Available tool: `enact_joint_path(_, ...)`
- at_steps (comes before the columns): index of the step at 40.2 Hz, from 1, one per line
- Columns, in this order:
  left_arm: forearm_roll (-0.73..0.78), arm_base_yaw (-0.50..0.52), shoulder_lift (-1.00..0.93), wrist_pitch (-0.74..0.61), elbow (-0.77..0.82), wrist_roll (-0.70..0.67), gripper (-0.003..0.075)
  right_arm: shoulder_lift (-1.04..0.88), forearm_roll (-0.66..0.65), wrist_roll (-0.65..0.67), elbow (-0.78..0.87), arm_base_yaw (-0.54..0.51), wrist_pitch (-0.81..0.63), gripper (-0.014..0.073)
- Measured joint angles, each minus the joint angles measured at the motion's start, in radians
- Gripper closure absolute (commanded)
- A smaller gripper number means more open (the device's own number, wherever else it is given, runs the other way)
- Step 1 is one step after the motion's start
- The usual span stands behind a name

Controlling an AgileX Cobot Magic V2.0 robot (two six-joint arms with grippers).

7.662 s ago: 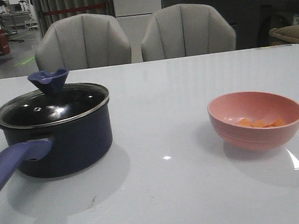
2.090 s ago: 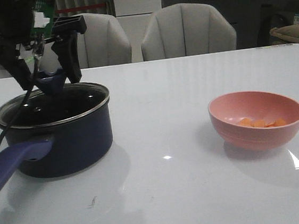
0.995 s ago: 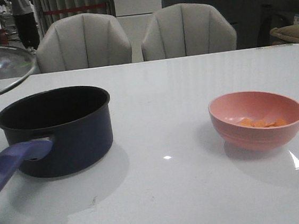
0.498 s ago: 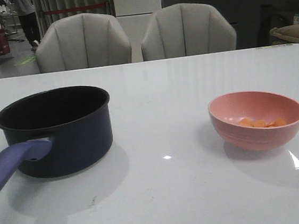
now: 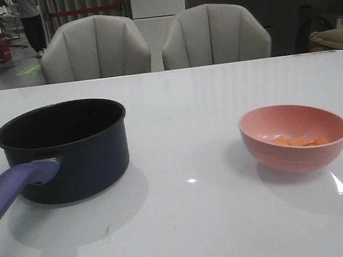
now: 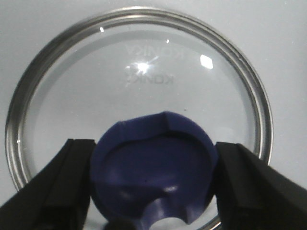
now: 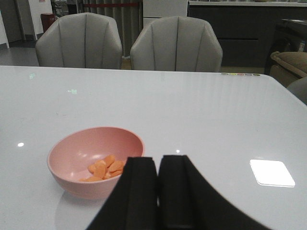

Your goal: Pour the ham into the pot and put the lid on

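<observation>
On the white surface (image 5: 218, 222), front view, the pot (image 5: 63, 149) sits uncovered at left w/ its blue-purple handle (image 5: 12, 191) pointing toward me; the pink bowl (image 5: 294, 136) sits well apart at right, ham (image 5: 299, 141) pieces in its bottom. Neither of my arms shows in that view. Left wrist view: my left fingers (image 6: 48, 191) are clamped on the dark blue knob (image 6: 153, 170) of the glass lid (image 6: 139, 91), one each side, touching it; pale surface shows thru the glass. Can't tell if the lid rests on it or hangs above. Right wrist view: my right fingers (image 7: 139, 191) are pressed together, holding nothing, near the bowl w/ the ham. Two grey chairs (image 5: 211, 35) stand behind the surface.
</observation>
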Motion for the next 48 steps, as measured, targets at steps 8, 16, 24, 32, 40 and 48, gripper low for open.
enact_joint_path(8,-0.008,0.000,0.030,-0.016,-0.011,0.000,0.0124,0.000,0.000,0.000,0.000,0.000,0.000,0.0445)
enact_joint_path(16,0.034,0.000,0.055,0.004,-0.022,0.000,0.0083,0.000,0.000,0.000,0.000,0.000,0.000,0.0445)
enact_joint_path(24,0.045,0.000,-0.003,0.020,-0.058,0.000,0.0083,0.000,0.000,0.000,0.000,0.000,0.000,0.0445)
enact_joint_path(32,0.045,-0.016,-0.169,0.006,-0.043,0.010,0.0083,0.000,0.000,0.000,0.000,0.000,0.000,0.0445)
enact_joint_path(40,0.038,-0.126,-0.389,-0.048,0.055,0.010,0.0083,0.000,0.000,0.000,0.000,0.000,0.000,0.0445)
enact_joint_path(48,0.022,-0.207,-0.665,-0.074,0.184,0.010,0.0083,0.000,0.000,0.000,0.000,0.000,0.000,0.0445)
